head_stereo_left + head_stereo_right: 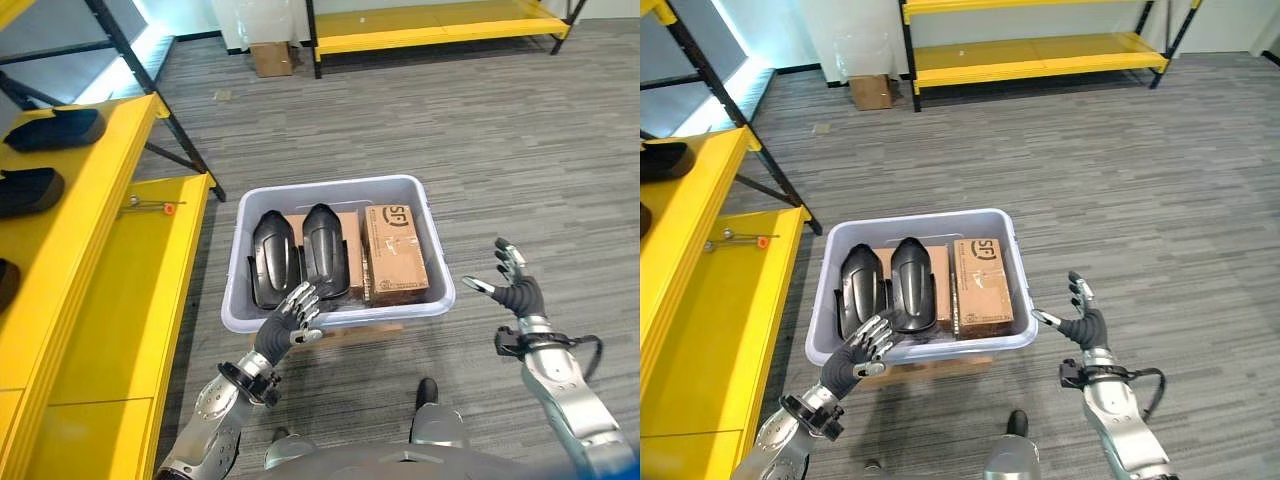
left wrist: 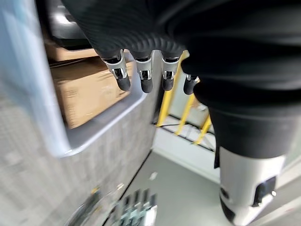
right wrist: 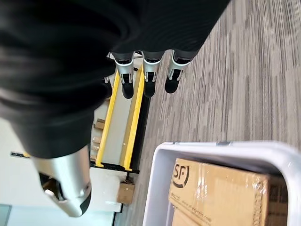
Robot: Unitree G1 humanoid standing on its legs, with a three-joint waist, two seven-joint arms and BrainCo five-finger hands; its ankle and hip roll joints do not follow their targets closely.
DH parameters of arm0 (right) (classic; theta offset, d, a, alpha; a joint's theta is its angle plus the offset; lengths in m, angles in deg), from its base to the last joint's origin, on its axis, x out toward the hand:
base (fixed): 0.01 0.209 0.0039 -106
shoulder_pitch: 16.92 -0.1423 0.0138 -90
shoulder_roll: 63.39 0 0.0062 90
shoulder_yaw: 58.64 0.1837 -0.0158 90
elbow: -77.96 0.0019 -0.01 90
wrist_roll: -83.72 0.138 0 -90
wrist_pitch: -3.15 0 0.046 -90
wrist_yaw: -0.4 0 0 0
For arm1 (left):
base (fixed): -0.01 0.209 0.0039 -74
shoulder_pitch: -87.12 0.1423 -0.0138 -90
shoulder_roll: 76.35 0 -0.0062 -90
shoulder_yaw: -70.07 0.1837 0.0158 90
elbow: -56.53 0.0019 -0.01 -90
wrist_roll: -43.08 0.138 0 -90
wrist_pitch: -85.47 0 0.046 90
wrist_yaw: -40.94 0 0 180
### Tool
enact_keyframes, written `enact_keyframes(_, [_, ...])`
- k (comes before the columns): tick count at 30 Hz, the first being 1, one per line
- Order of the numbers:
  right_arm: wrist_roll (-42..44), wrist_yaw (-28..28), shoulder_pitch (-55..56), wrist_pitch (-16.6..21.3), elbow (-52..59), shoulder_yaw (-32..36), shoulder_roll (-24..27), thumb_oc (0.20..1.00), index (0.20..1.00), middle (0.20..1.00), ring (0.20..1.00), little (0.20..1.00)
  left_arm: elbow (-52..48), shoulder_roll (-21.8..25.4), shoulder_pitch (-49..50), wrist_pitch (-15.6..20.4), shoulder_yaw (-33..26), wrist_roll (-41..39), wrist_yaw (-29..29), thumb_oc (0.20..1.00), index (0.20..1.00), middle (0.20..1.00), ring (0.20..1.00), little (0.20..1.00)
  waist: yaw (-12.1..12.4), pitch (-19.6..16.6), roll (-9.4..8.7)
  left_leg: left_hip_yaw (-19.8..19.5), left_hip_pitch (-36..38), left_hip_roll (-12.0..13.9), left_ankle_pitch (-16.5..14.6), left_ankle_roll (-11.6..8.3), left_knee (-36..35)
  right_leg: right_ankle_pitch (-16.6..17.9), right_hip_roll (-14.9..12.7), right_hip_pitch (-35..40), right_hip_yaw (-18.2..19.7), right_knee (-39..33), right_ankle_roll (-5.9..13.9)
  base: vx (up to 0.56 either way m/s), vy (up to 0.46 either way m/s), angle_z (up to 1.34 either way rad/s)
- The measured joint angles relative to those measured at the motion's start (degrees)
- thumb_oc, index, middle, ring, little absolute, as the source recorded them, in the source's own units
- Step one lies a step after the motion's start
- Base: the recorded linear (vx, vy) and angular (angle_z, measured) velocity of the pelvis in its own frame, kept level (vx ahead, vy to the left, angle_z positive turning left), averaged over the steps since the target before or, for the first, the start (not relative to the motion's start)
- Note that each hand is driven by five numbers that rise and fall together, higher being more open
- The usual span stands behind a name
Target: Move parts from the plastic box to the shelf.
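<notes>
On a cardboard box beside the yellow shelf [image 1: 110, 260], the plastic box [image 1: 430, 240] held black parts [image 1: 300, 255]; left robot hand [image 1: 288, 322] and right robot hand [image 1: 515, 285] were open, empty; the left should reach deeper and close firmly round one part

We see a smooth, pale grey plastic box [image 1: 437, 262] with a faint sheen. In it lie two glossy black moulded parts [image 1: 300, 250] and a matt brown cardboard carton [image 1: 394, 253] under shiny tape. The shelf [image 1: 120, 290] looks like smooth yellow-painted metal; the floor [image 1: 500, 130] is rough grey carpet.
</notes>
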Motion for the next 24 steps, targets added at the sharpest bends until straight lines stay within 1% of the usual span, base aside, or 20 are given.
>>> enact_keyframes(2, [0.1,0.1,0.2,0.0,0.1,0.0,0.3,1.0,1.0,1.0,1.0,1.0,-0.6,0.0,0.9,-0.2,-1.9,-0.3,0.0,1.0,1.0,1.0,1.0,1.0,0.2,-0.1,0.2,-0.9,-0.9,-0.1,0.0,0.03,-0.1,-0.1,-0.1,0.0,-0.6,-0.1,0.06,0.15,-0.345,0.25])
enact_keyframes(4, [0.1,0.4,0.1,0.0,0.1,0.0,0.5,1.0,1.0,1.0,1.0,1.0,-1.3,0.0,1.5,-0.4,-2.8,-1.8,0.2,1.0,1.0,1.0,1.0,1.0,0.3,-0.2,0.28,-2.4,-1.5,0.1,-0.9,1.5,0.5,-0.3,-0.1,-0.3,-0.9,0.2,-0.04,0.13,-0.314,0.12])
enact_keyframes(5, [0.1,0.7,-0.5,0.1,0.1,0.0,0.7,1.0,1.0,1.0,1.0,1.0,-2.1,0.1,2.3,-0.4,-3.6,-3.0,0.3,1.0,1.0,1.0,1.0,1.0,1.1,-0.2,0.33,-3.4,-1.8,0.4,-1.7,3.15,1.3,-1.3,0.0,-1.4,-0.6,2.1,-0.42,0.1,-0.302,-0.03])
enact_keyframes(7, [0.1,0.7,-0.7,0.2,0.0,0.0,0.7,1.0,1.0,1.0,1.0,1.0,-2.0,0.0,2.5,-0.4,-3.5,-3.9,0.2,1.0,1.0,1.0,1.0,1.0,1.8,-0.4,0.35,-3.5,-2.0,0.7,-1.9,5.07,2.0,-3.0,0.0,-2.7,-0.3,5.1,-0.91,0.06,-0.288,-0.06])
enact_keyframes(8, [0.1,0.8,-1.6,0.6,-0.8,-0.4,0.8,1.0,1.0,1.0,1.0,1.0,-1.9,0.0,2.3,-0.4,-3.5,-3.9,-0.1,1.0,1.0,1.0,1.0,1.0,1.8,-0.4,0.28,-3.6,-2.7,0.9,-2.0,5.74,2.8,-3.9,-0.2,-3.8,-0.4,7.0,-1.28,0.04,-0.236,0.03])
enact_keyframes(9, [0.1,0.6,-4.3,0.8,-2.0,-1.1,0.9,1.0,1.0,1.0,1.0,1.0,-1.0,-0.1,0.1,-0.3,-3.2,-4.4,-1.4,1.0,1.0,1.0,1.0,1.0,1.8,-0.5,0.12,-3.4,-5.1,1.4,-2.1,6.39,4.4,-7.3,-0.7,-7.8,0.6,13.4,-2.24,0.02,-0.189,0.11])
enact_keyframes(10, [0.1,0.4,-5.1,1.2,-2.1,-1.2,0.9,1.0,1.0,1.0,1.0,1.0,-0.3,-0.3,-1.4,-0.3,-2.9,-5.1,-1.8,1.0,1.0,1.0,1.0,1.0,1.8,-0.5,0.14,-3.4,-5.8,1.4,-1.2,7.56,4.6,-8.4,-0.9,-9.2,0.7,15.3,-2.67,0.03,-0.187,0.14])
enact_keyframes(11, [0.0,0.3,-5.6,1.3,-2.2,-1.3,0.7,1.0,1.0,1.0,1.0,1.0,0.0,-0.3,-2.3,-0.2,-2.5,-5.8,-2.0,1.0,1.0,1.0,1.0,1.0,1.9,-0.5,0.05,-3.3,-6.1,1.4,0.5,8.19,4.9,-9.2,-0.9,-9.8,0.6,16.4,-3.0,0.02,-0.116,0.29])
enact_keyframes(13, [-0.1,0.0,-5.9,1.9,-2.2,-1.3,0.1,1.0,1.0,1.0,1.0,1.0,1.3,0.0,-5.5,-0.2,-1.3,-6.7,-3.1,1.0,1.0,1.0,1.0,1.0,1.6,0.0,-1.55,-3.2,-11.0,1.2,7.3,6.3,10.3,-10.7,-1.6,-10.1,1.2,17.1,-4.54,0.05,0.034,0.46])
enact_keyframes(14, [-0.5,-0.2,-6.0,2.3,-2.4,-1.3,0.2,1.0,1.0,1.0,1.0,1.0,1.2,-0.3,-6.6,-0.2,-0.8,-6.7,-3.0,1.0,1.0,1.0,1.0,1.0,1.9,0.1,-1.5,-3.7,-12.1,1.6,12.7,3.83,11.7,-10.6,-1.2,-9.1,1.5,15.5,-4.86,0.06,0.165,0.34])
enact_keyframes(15, [-1.1,-0.4,-6.0,3.1,-2.6,-1.3,0.1,1.0,1.0,1.0,1.0,1.0,1.6,-0.8,-6.8,-0.2,-0.6,-6.7,-2.9,1.0,1.0,1.0,1.0,1.0,1.5,0.4,-1.92,-4.4,-14.3,2.6,12.5,1.8,13.3,-10.5,-1.3,-8.4,1.9,14.3,-5.03,0.09,0.289,0.1])
enact_keyframes(16, [-1.2,-0.7,-6.0,3.3,-2.6,-1.4,0.1,1.0,1.0,1.0,1.0,1.0,1.7,-1.4,-6.4,-0.3,-0.6,-6.7,-2.9,1.0,1.0,1.0,1.0,1.0,1.5,0.1,-1.43,-3.3,-13.9,2.7,10.8,0.25,10.9,-10.5,-1.0,-7.9,1.6,13.6,-5.01,0.12,0.275,-0.01])
enact_keyframes(17, [-1.2,-1.0,-6.0,3.3,-2.6,-1.4,0.4,1.0,1.0,1.0,1.0,1.0,1.6,-1.6,-6.4,-0.3,-0.5,-6.7,-2.8,1.0,1.0,1.0,1.0,1.0,1.4,0.0,-0.85,-2.6,-13.5,2.6,10.6,-0.02,9.1,-10.5,-0.5,-7.7,1.5,13.3,-5.03,0.15,0.331,-0.17])
enact_keyframes(19, [-1.1,-1.8,-5.7,3.3,-2.6,-1.5,0.0,1.0,1.0,1.0,1.0,1.0,1.7,-1.8,-6.5,-0.4,-0.5,-6.3,-2.9,1.0,1.0,1.0,1.0,1.0,0.8,0.1,-0.53,-1.8,-13.4,2.9,10.2,0.0,6.3,-10.5,-0.1,-7.5,1.5,13.1,-5.03,0.14,0.259,-0.13])
enact_keyframes(20, [-1.1,-2.0,-5.5,3.3,-2.6,-1.5,0.0,1.0,1.0,1.0,1.0,1.0,1.8,-1.8,-7.0,-0.7,-0.2,-5.8,-2.9,1.0,1.0,1.0,1.0,1.0,-0.1,0.1,-0.58,-1.8,-12.9,2.1,9.3,1.01,5.3,-10.4,0.0,-7.4,1.5,13.2,-5.04,0.14,0.284,-0.15])
enact_keyframes(21, [-1.1,-2.0,-5.2,3.3,-2.6,-1.4,0.1,1.0,1.0,1.0,1.0,1.0,2.0,-1.8,-7.4,-0.9,0.6,-5.3,-2.9,1.0,1.0,1.0,1.0,1.0,-0.6,0.1,-0.64,-1.7,-12.3,0.8,8.0,2.47,5.4,-10.4,0.0,-7.2,2.2,13.2,-5.05,0.15,0.295,-0.26])
enact_keyframes(22, [-0.9,-2.0,-4.7,3.3,-2.6,-1.2,0.1,1.0,1.0,1.0,1.0,1.0,2.0,-1.8,-7.4,-1.4,1.2,-5.2,-2.8,1.0,1.0,1.0,1.0,1.0,-1.3,0.0,-0.51,-1.0,-10.6,-0.5,7.1,3.19,5.6,-10.0,-0.1,-6.5,2.4,12.9,-5.1,0.16,0.251,-0.34])
enact_keyframes(23, [0.1,-1.9,-2.5,3.2,-1.6,-0.9,0.7,1.0,1.0,1.0,1.0,1.0,2.2,-1.9,-7.6,-2.1,2.3,-5.3,-2.8,1.0,1.0,1.0,1.0,1.0,-2.6,-0.9,0.96,2.2,-8.0,-2.1,3.7,4.77,3.9,-9.4,0.3,-4.9,2.2,12.4,-4.62,0.19,0.236,-0.14])
enact_keyframes(24, [0.3,-1.8,-1.0,3.0,-1.0,-0.8,0.3,1.0,1.0,1.0,1.0,1.0,2.3,-1.8,-7.8,-2.4,2.3,-5.3,-2.8,1.0,1.0,1.0,1.0,1.0,-3.4,-1.4,1.14,2.9,-6.0,-3.0,2.1,2.67,1.3,-9.5,-0.1,-4.3,2.5,12.5,-3.7,0.16,0.187,-0.05])
